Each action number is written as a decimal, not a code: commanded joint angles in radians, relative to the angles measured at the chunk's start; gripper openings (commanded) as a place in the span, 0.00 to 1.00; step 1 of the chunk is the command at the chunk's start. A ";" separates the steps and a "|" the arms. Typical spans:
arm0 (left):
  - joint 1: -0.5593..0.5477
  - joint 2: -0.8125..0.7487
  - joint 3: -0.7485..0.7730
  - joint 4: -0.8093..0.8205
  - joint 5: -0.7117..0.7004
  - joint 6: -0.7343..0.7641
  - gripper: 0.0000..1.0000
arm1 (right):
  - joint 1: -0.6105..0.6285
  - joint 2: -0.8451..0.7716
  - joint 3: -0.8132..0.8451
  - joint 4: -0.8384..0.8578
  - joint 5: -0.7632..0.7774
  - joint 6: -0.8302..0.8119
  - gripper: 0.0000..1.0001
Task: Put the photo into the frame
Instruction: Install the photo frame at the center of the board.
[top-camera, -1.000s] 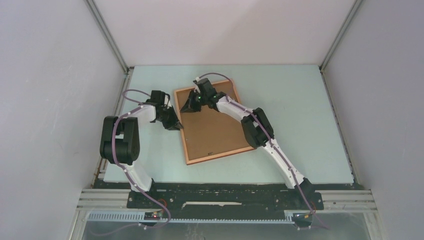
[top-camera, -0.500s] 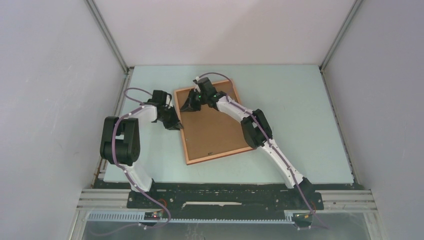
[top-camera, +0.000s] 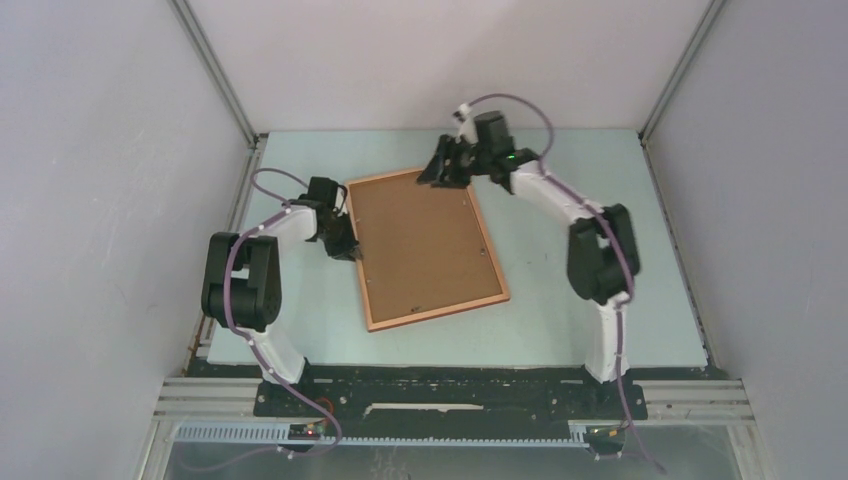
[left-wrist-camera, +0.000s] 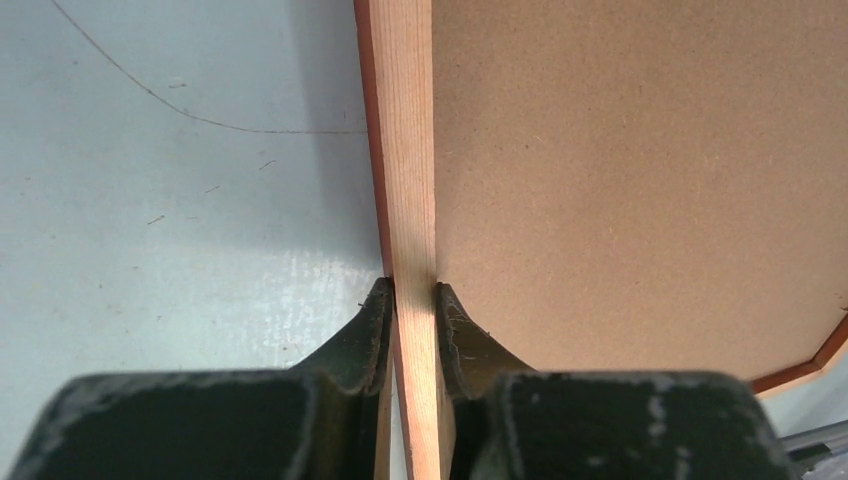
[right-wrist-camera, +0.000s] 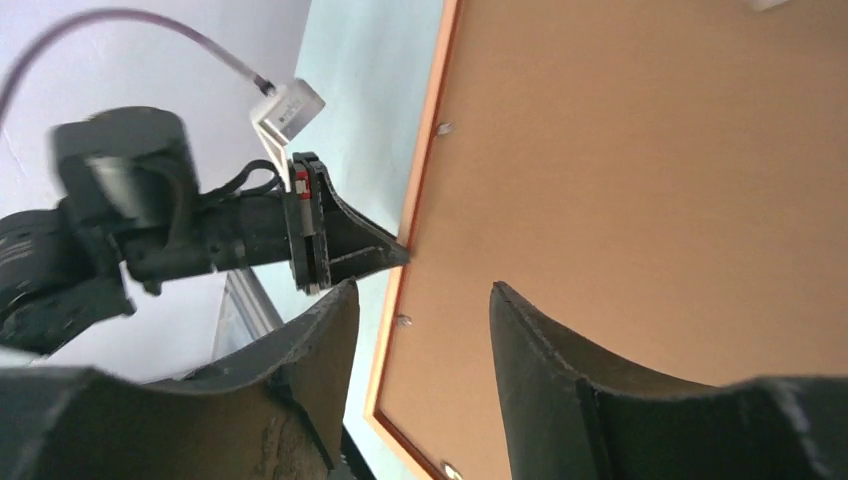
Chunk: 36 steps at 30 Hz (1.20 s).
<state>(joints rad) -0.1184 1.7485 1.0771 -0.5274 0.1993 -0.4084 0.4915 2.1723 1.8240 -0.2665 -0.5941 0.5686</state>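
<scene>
**One frame, two arms**

One desk (top-camera: 650, 200) carries one frame (top-camera: 439, 311), and one brown backing board (top-camera: 420, 245) lies inside it. Two arms stand at the near edge: the left arm (top-camera: 240, 280) and the right arm (top-camera: 600, 260). That makes two grippers, the left gripper (top-camera: 352, 250) and the right gripper (top-camera: 438, 170), each with two fingers (right-wrist-camera: 560, 380). Two purple cables (top-camera: 515, 96) run along the arms, one apiece. Along one side of the frame, the right wrist view shows two small tabs (right-wrist-camera: 403, 321).

No writing, label or number can be read anywhere.
</scene>
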 joint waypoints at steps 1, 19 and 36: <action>0.015 -0.007 0.065 -0.054 -0.047 0.045 0.06 | -0.158 -0.158 -0.193 -0.021 0.076 -0.127 0.59; 0.115 0.019 0.139 -0.091 -0.052 0.050 0.16 | -0.296 -0.062 -0.206 -0.159 0.065 -0.258 0.64; -0.055 -0.387 0.083 0.058 -0.069 -0.066 0.64 | -0.241 0.064 -0.082 -0.171 0.075 -0.228 0.55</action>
<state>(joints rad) -0.0395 1.4048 1.1580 -0.5747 0.0856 -0.4004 0.2413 2.2246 1.6814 -0.4343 -0.5175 0.3431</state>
